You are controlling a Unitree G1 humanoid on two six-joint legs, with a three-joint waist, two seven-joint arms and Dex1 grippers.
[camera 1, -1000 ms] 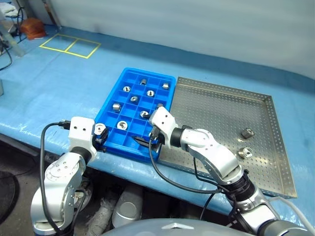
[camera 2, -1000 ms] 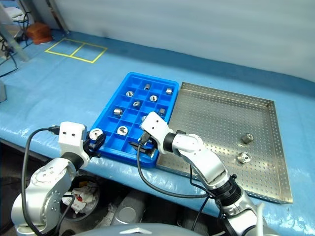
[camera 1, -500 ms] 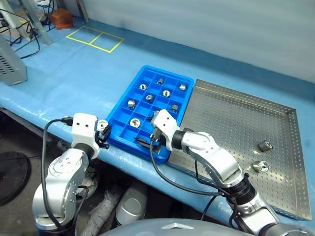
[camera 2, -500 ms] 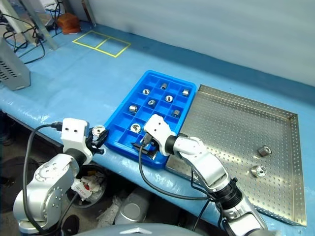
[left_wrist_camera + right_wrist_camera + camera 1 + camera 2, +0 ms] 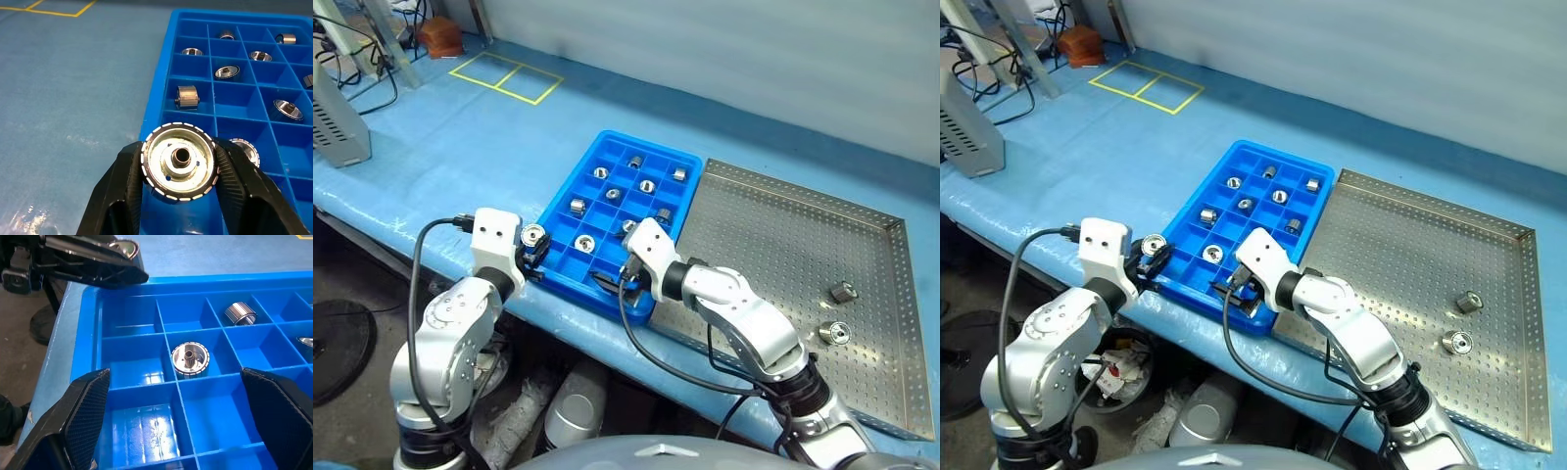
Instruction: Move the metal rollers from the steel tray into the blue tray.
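My left gripper (image 5: 180, 164) is shut on a metal roller (image 5: 179, 161), holding it over the near left rim of the blue tray (image 5: 656, 144). Several more metal rollers lie in the tray's compartments, one (image 5: 190, 361) just beyond my right gripper. My right gripper (image 5: 181, 423) stands open and empty above the tray's near compartments; from the head it shows at the tray's near edge (image 5: 612, 282). Two metal rollers (image 5: 842, 291) (image 5: 833, 333) rest on the steel tray (image 5: 773, 245), at its right side.
The two trays sit side by side on a blue-covered table, near its front edge. Yellow tape squares (image 5: 506, 76) mark the cover at the far left. A grey box (image 5: 337, 122) and cables stand at the left end.
The camera has swung, shifting the whole picture. My left gripper has carried its roller a little up and in toward the blue tray's near left rim. The right gripper has stayed open in place.
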